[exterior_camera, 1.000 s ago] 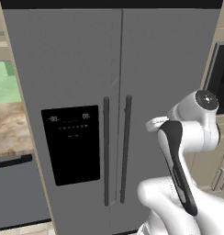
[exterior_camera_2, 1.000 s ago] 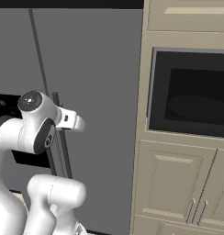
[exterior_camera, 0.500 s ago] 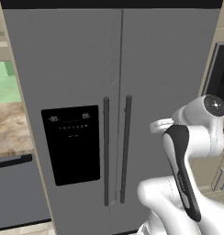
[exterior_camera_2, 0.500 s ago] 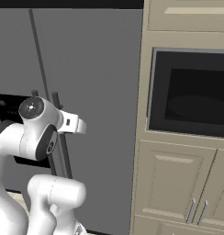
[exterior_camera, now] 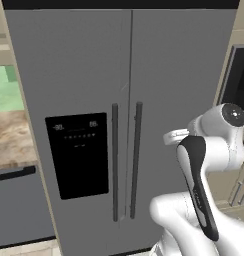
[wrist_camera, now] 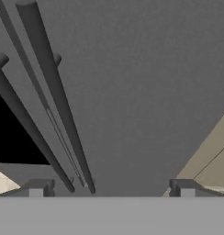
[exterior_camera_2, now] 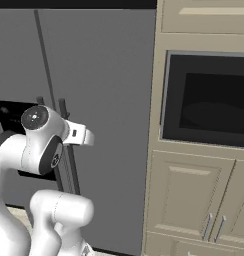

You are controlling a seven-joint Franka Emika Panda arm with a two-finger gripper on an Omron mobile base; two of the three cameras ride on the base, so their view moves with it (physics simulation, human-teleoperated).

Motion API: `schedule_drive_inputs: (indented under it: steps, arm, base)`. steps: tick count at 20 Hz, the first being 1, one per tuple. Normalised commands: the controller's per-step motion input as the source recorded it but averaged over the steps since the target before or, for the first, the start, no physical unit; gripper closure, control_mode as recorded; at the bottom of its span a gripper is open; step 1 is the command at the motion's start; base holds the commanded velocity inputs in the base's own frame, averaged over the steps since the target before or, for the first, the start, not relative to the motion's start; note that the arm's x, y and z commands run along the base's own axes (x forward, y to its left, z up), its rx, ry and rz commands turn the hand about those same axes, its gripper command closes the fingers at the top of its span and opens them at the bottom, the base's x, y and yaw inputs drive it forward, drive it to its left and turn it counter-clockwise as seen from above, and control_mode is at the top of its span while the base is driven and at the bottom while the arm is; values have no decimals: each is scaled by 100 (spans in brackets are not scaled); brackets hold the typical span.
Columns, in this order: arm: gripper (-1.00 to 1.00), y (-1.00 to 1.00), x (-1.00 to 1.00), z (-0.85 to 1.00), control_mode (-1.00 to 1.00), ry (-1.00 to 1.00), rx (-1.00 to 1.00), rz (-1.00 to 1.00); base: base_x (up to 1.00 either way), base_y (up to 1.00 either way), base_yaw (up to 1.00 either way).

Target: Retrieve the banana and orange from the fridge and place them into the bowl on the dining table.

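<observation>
**Fridge shut, pincer not lined up with a handle**

The fridge (exterior_camera: 129,125) stands closed, so the banana and orange are hidden behind its doors. The pincer (wrist_camera: 111,188) is released, facing the right door beside the right handle (wrist_camera: 54,92). My judgement: advancing from here risks bumping the panel or gripping nothing.

We can read no words or brand names anywhere. The black dispenser panel (exterior_camera: 78,155) on the fridge (exterior_camera: 129,75) carries pale marks too blurred to make out.
</observation>
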Motion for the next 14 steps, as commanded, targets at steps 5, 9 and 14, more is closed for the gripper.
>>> schedule_drive_inputs:
  steps: [5, 9, 14]
  arm:
    - [-100, 0, 0, 0, 100, 0, 0, 0]
    - [-100, 0, 0, 0, 100, 0, 0, 0]
    - [-100, 0, 0, 0, 100, 0, 0, 0]
  base:
    - [-53, 3, 0]
    - [-64, 19, 0]
    - [-44, 42, 0]
